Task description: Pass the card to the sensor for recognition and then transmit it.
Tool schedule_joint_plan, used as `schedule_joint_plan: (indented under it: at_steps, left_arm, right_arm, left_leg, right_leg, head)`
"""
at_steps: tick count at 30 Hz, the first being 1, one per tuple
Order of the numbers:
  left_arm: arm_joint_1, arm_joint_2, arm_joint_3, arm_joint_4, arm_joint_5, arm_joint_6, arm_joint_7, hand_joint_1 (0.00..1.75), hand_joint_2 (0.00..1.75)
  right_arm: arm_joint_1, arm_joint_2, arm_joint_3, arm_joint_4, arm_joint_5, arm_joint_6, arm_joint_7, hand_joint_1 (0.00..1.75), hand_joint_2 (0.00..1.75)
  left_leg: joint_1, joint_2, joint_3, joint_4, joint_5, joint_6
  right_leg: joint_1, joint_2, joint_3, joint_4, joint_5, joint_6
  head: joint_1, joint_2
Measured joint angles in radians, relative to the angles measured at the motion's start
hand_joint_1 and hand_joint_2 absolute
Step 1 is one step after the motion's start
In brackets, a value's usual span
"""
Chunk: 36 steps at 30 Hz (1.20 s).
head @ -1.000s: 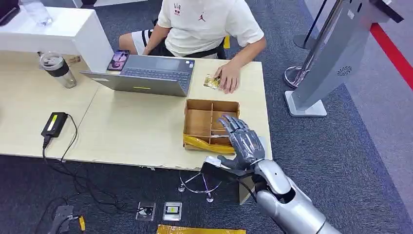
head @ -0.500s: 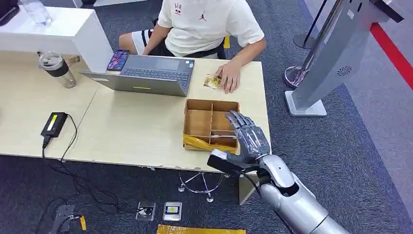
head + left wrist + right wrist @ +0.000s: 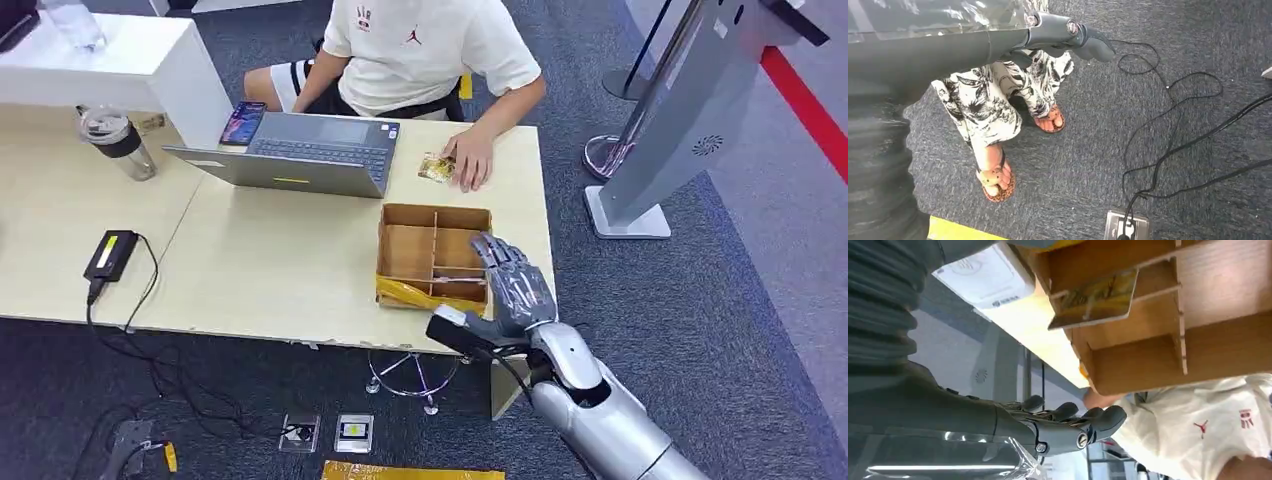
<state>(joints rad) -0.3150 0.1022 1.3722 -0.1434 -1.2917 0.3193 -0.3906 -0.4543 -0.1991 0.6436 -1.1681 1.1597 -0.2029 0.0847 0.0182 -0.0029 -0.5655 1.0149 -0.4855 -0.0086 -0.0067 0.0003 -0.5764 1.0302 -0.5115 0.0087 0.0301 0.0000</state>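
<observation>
cardboard box (image 3: 432,255) sits near the right end of the pale table (image 3: 260,270), split by dividers into compartments, a yellow strip along its near edge. right hand (image 3: 512,288) hovers just off the box's near right corner, fingers spread and extended toward it, nothing in its grasp. in the right wrist view that hand (image 3: 1068,425) shows its fingers straight and apart, and a yellow-patterned card (image 3: 1095,299) stands leaning inside one compartment of the box, against a divider. a white card reader (image 3: 985,277) lies on the table edge just beside the box. across the table, a person in a white shirt (image 3: 420,45) rests a hand (image 3: 470,158) on the tabletop, touching a small gold card-like item (image 3: 436,167); a grey laptop (image 3: 300,152) is open beside it. left wrist view looks down at dark carpet: the left hand (image 3: 1068,37) hangs there, fingers loosely extended, holding nothing, above black cables (image 3: 1168,130) and a person's sandalled feet (image 3: 995,177).
</observation>
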Motion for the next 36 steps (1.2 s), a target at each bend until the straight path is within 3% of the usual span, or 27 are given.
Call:
schedule_joint_plan:
  at_steps: [16, 24, 29, 36]
  left_arm:
    - [0.000, 0.000, 0.000, 0.000, 0.003, 0.003, -0.006, 0.00, 1.75]
    - [-0.001, -0.003, -0.001, 0.000, 0.003, 0.003, -0.006, 0.00, 1.75]
    - [-0.002, -0.006, -0.002, 0.000, 0.005, 0.008, -0.006, 0.00, 1.75]
    - [-0.006, -0.010, -0.002, 0.000, 0.006, 0.008, -0.006, 0.00, 1.75]
  right_arm:
    - [0.000, 0.038, 0.017, 0.001, 0.004, -0.011, -0.006, 0.28, 1.75]
    - [-0.029, 0.045, 0.026, 0.005, 0.019, 0.015, -0.013, 0.47, 1.75]
    - [-0.080, 0.045, 0.024, 0.038, 0.008, 0.012, -0.100, 0.54, 1.75]
    - [-0.119, 0.043, 0.016, 0.099, 0.018, 0.003, -0.101, 0.51, 1.75]
  left_leg:
    - [0.000, 0.000, 0.000, 0.000, 0.000, 0.000]
    - [0.000, 0.000, 0.000, 0.000, 0.000, 0.000]
    - [0.000, 0.000, 0.001, 0.000, 0.000, 0.000]
    - [0.000, 0.000, 0.000, 0.000, 0.000, 0.000]
  right_leg:
    - [0.000, 0.000, 0.000, 0.000, 0.000, 0.000]
    - [0.000, 0.000, 0.000, 0.000, 0.000, 0.000]
    - [0.000, 0.000, 0.000, 0.000, 0.000, 0.000]
    - [0.000, 0.000, 0.000, 0.000, 0.000, 0.000]
  head:
    - [0.000, 0.000]
    - [0.000, 0.000]
    - [0.000, 0.000]
    - [0.000, 0.000]
